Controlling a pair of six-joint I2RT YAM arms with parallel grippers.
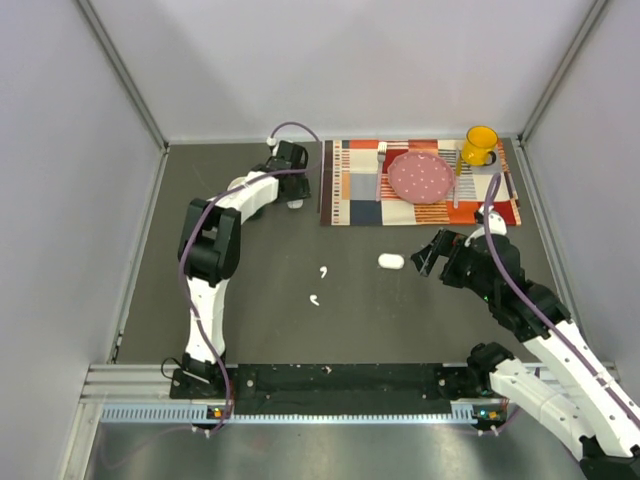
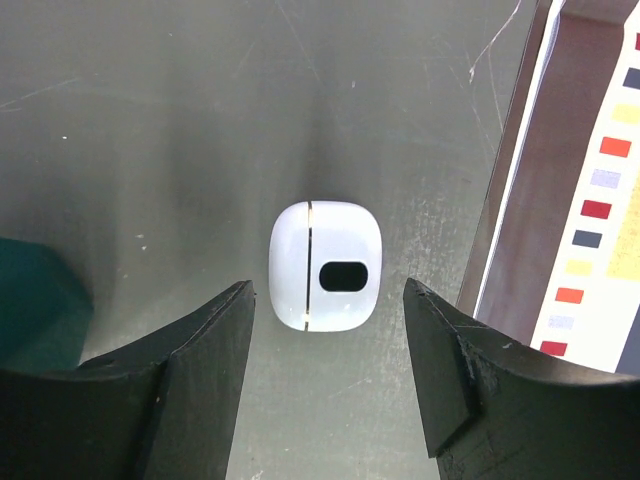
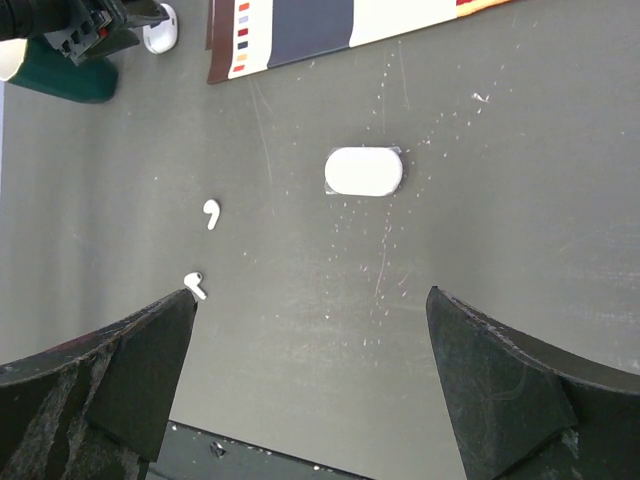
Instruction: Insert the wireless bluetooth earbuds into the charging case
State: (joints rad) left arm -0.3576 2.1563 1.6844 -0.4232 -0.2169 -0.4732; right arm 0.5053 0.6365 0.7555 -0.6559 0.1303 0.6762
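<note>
Earbuds (image 3: 211,214) at eight o'clock of the charging case (image 3: 363,171) look tiny and slick, so you pinch their stems; left gripper (image 2: 328,290) and right gripper (image 3: 311,294) gape empty.

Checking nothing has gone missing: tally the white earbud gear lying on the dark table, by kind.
earbuds: 2
charging cases: 2
Total: 4

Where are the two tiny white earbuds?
In the top view, the two earbuds lie apart on the dark table near its middle, between the arms, just left of the white oval case.
</note>
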